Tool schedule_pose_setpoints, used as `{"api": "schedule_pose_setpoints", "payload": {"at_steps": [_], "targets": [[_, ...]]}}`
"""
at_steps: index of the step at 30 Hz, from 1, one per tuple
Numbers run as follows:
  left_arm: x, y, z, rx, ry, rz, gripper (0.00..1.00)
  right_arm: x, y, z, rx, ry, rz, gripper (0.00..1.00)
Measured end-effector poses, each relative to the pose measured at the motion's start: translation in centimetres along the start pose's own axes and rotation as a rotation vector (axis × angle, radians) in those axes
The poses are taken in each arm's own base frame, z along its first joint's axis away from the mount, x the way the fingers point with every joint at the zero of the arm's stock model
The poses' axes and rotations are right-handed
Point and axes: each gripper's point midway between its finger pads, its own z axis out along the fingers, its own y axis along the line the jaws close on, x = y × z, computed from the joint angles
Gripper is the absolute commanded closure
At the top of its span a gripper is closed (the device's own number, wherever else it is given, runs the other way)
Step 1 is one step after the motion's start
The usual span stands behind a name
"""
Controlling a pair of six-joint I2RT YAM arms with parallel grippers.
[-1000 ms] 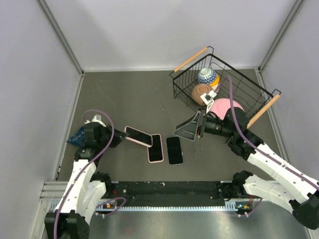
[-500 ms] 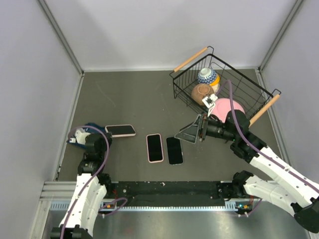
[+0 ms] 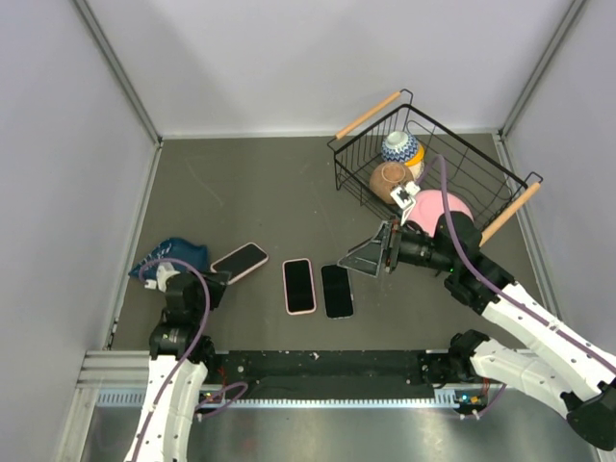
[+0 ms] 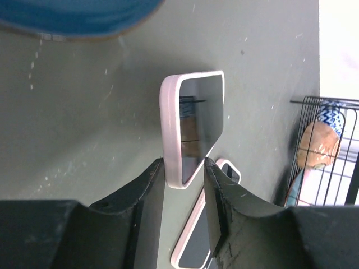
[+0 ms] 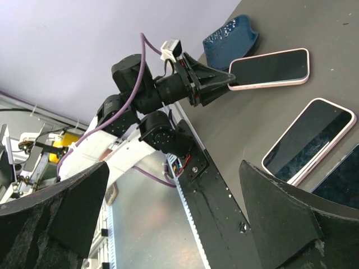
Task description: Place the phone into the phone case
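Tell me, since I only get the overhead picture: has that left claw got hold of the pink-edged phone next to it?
Observer: The left wrist camera shows the near corner of the pink-edged phone between the two fingers of the left gripper, which stand partly apart. I cannot tell whether they pinch it.
Operator: Is it lifted off the table?
Observer: It looks lifted. From the right wrist camera, side-on, it appears to be tilted above the table.
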Motion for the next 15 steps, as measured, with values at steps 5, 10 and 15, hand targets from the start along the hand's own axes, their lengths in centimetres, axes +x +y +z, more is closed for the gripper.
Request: {"api": "schedule_pose_setpoints", "payload": {"at_steps": [5, 10, 15], "targets": [[2.8, 1.1, -0.6, -0.013, 0.133, -0.038, 0.58, 0.0, 0.0, 0.0, 0.002, 0.002, 0.002, 0.01], [4.5, 1.7, -1.3, -0.03, 0.22, -0.051, 0.53, 0.0, -0.1, 0.0, 0.002, 0.002, 0.002, 0.01], [5.3, 2.5, -1.8, -0.071, 0.266, -0.038, 0.49, 0.2, -0.4, 0.2, 0.011, 0.011, 0.01, 0.01]]}}
